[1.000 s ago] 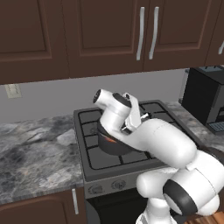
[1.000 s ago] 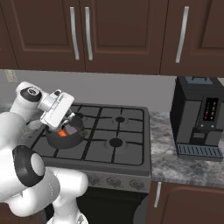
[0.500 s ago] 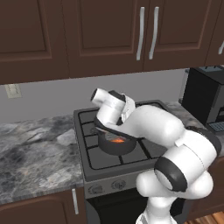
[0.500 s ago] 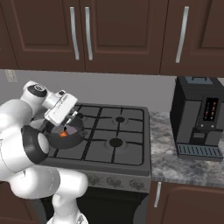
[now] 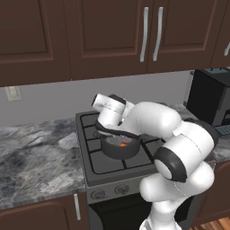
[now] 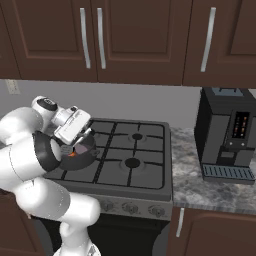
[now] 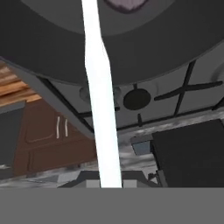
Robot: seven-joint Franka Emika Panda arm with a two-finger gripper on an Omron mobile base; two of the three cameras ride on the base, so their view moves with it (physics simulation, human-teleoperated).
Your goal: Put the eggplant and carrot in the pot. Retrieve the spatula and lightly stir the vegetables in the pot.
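Left base view: pot (image 5: 120, 150) on stove (image 5: 96, 170) front-left burner, grey marble counter (image 5: 36, 157) beside; jaws clamped on spatula (image 7: 100, 100).

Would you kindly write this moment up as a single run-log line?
phase: stirring | end effector: shut on spatula, over pot | carrot: in pot | pot: on stove, front left burner

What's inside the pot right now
In the pot an orange bit of carrot shows beside something pale. The hand view shows a purplish patch, likely eggplant, and a white spatula handle running in. The arm hides the rest.
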